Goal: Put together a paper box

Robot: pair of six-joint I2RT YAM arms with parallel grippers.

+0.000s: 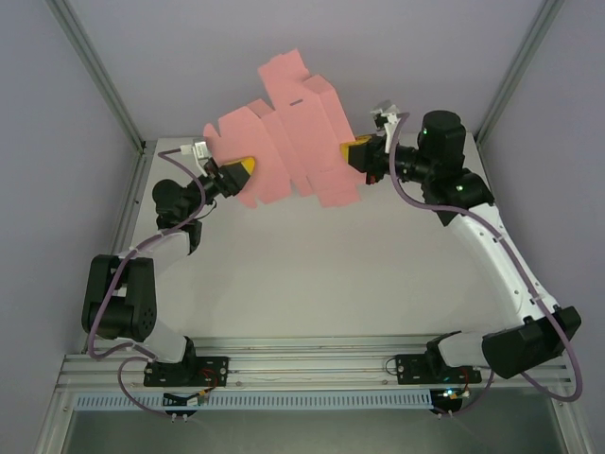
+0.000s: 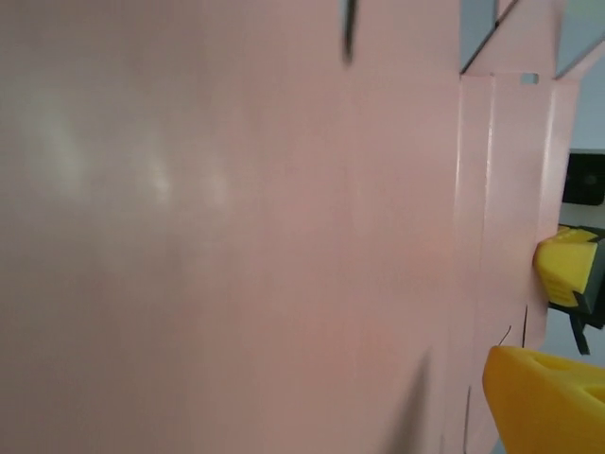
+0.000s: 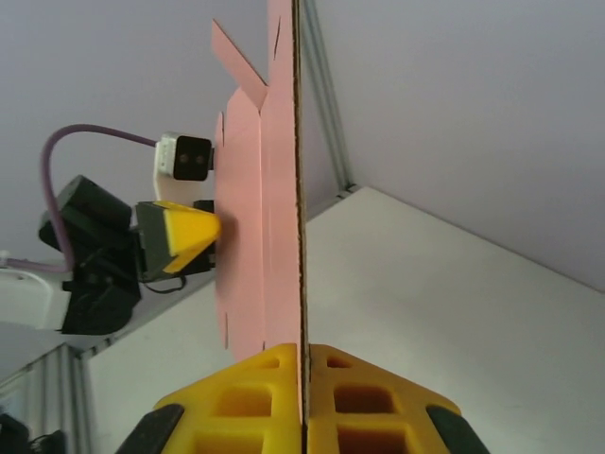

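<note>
The paper box [image 1: 293, 142] is a flat pink die-cut sheet with flaps and creases, held upright in the air above the far part of the table. My right gripper [image 1: 357, 151] is shut on its right edge; in the right wrist view the card [image 3: 255, 189] runs edge-on up from between the yellow pads of that gripper [image 3: 304, 378]. My left gripper [image 1: 241, 168] is at the sheet's left edge with its jaws wide apart. In the left wrist view the pink card [image 2: 236, 236] stands close in front of the camera and hides one finger; the other yellow finger [image 2: 544, 402] shows at lower right, beside the card.
The white table [image 1: 321, 274] lies below the sheet. Aluminium posts [image 1: 99, 76] rise at the back corners against grey walls. A metal rail [image 1: 312, 364] with both arm bases runs along the near edge.
</note>
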